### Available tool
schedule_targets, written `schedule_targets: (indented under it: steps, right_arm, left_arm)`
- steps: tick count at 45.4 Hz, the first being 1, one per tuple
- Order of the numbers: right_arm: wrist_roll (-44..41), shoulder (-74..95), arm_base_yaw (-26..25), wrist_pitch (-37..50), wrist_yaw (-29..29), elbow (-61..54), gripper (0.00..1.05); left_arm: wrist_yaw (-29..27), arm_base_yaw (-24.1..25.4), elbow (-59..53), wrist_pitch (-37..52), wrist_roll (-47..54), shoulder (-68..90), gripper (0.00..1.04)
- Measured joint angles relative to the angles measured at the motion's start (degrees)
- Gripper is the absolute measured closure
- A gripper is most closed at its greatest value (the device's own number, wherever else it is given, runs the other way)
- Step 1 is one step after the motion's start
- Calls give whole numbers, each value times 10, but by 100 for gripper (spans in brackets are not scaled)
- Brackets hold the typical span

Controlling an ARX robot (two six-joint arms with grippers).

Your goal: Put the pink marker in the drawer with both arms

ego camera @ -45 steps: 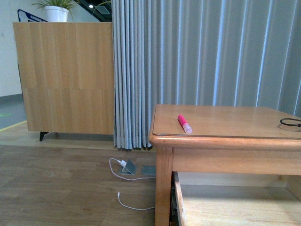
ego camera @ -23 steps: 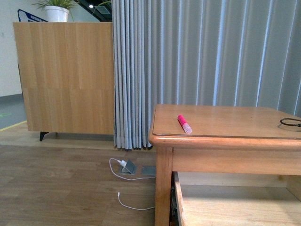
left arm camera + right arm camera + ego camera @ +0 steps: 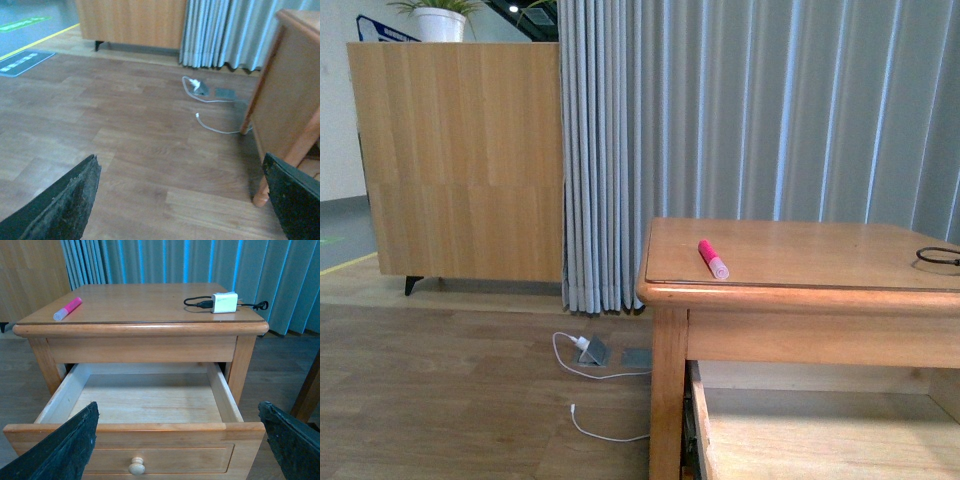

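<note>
Right wrist view puts us closest to the work. The right tool point(image 3: 177, 407) hangs with its two black fingers spread wide and nothing between them, just in front of the drawer point(image 3: 135, 428). That drawer is pulled well out, its pale knob point(image 3: 136, 466) nearest the tool and its plywood inside holding nothing. Beyond the tool and higher up, the worktop point(image 3: 145, 300) carries the pink marker point(image 3: 67, 308). It lies flat near the front edge, off toward the robot's left of the tool, with its paler cap toward us. A white charger point(image 3: 223, 302) with a black lead sits well apart from it, toward the right.

The left tool point(image 3: 179, 157) is likewise spread open and empty, low over the floor point(image 3: 125, 145). The table's leg is to its right and a white cable point(image 3: 212, 97) lies further ahead, before the curtain point(image 3: 220, 30).

Against the front view of a moment ago, the whole scene sits a touch higher in the frame, so we judge the body camera has shifted slightly. The marker has not moved on the worktop. We read the drawer-opening as done and the pick-up as not yet begun: a tool must rise to worktop height and reach the marker.
</note>
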Motion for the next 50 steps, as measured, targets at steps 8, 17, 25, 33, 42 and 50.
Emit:
schedule_targets:
  steps: [8,17,25,33,42,50]
  right_arm:
    - [0,0,0,0,0,0,8]
    - [0,0,0,0,0,0,8]
    - [0,0,0,0,0,0,8]
    - [0,0,0,0,0,0,8]
    - [0,0,0,0,0,0,8]
    - [0,0,0,0,0,0,8]
  left_arm:
    - [66,-28,102,111,4,215,6]
    - [105,-60,249,181,35,431,6]
    - [132,-107,428,177,58,620,6]
    - [126,-128,600,134,75,765,6]
    - [130,-134,737,82,80,863,6]
    - [142,-138,843,28,72,937,6]
